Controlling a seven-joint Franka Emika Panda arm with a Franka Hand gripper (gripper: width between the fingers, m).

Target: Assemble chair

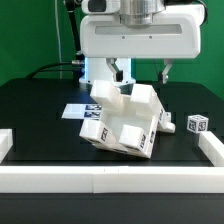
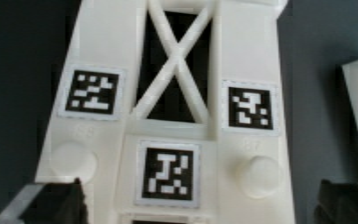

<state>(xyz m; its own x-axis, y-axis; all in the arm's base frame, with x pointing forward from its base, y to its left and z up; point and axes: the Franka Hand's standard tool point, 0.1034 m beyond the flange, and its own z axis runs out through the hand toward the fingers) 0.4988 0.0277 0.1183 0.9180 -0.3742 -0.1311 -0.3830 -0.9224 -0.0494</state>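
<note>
The chair [image 1: 124, 122] is a chunky white tagged assembly lying tilted in the middle of the black table. My gripper [image 1: 143, 75] hangs open just above its upper parts, and I cannot tell whether the fingers touch it. In the wrist view a chair panel [image 2: 105, 150] with an X-shaped brace [image 2: 179, 60] and three square tags fills the picture. The dark fingertips [image 2: 44, 205] stand wide apart on either side of this panel, and my gripper [image 2: 194, 206] holds nothing.
A small white tagged cube [image 1: 198, 124] stands alone at the exterior view's right. The marker board [image 1: 76, 110] lies flat behind the chair on the left. A low white rim [image 1: 110, 178] borders the table's front and sides.
</note>
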